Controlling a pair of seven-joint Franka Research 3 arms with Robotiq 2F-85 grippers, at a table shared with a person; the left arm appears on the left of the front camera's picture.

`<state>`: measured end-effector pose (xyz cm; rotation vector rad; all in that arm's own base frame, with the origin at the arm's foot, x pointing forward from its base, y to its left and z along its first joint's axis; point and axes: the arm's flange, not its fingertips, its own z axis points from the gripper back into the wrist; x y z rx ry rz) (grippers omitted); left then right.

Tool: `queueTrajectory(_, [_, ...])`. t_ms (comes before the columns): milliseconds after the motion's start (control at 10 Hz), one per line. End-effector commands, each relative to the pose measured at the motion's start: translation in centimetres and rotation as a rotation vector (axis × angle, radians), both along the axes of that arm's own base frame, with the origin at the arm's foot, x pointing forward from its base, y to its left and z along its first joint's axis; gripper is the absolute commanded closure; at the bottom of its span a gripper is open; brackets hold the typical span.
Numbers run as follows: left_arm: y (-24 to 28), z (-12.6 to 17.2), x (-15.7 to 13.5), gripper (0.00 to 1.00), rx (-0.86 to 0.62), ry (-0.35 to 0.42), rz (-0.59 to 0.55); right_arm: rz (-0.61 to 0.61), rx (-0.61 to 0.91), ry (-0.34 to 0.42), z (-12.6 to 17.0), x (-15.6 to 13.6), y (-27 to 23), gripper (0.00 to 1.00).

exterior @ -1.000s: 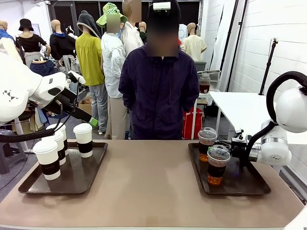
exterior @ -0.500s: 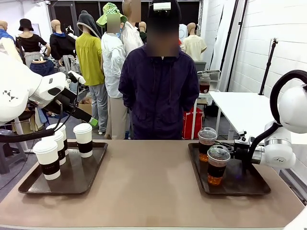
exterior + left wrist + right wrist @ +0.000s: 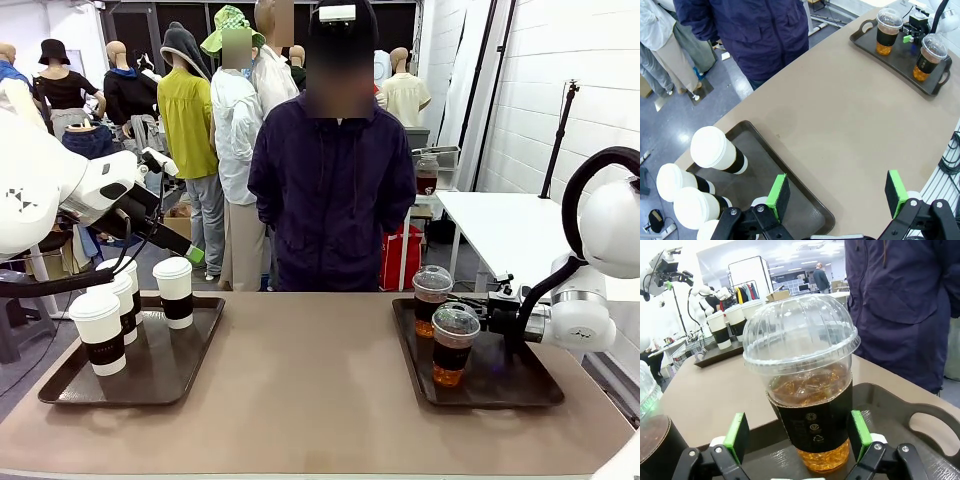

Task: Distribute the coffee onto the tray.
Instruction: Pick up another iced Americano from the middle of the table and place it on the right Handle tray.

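Right gripper (image 3: 799,437) has edged back, straddling the iced coffee (image 3: 807,385).

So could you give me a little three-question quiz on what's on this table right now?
1. True or false: the clear dome-lidded cups stand on the tray at the robot's right.
2. Which cups stand on the left tray? A) white lidded cups B) glass mugs C) metal cans
3. Fill in: the right gripper has its green pads either side of a clear cup, jaws ____.

Key: 1 true; 2 A; 3 open, not yet clamped.
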<state>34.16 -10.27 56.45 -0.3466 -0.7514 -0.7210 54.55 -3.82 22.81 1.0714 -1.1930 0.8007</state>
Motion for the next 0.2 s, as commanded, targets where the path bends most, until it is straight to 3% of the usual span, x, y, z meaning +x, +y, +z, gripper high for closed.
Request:
queueTrajectory(0, [0.17, -0.06, 0.09, 0.0, -0.008, 0.004, -0.004, 0.004, 0.001, -0.003, 0.02, 0.24, 0.16, 0.0])
queueTrajectory(100, [0.17, -0.06, 0.09, 0.0, -0.008, 0.004, -0.004, 0.004, 0.001, -0.003, 0.02, 0.24, 0.16, 0.0])
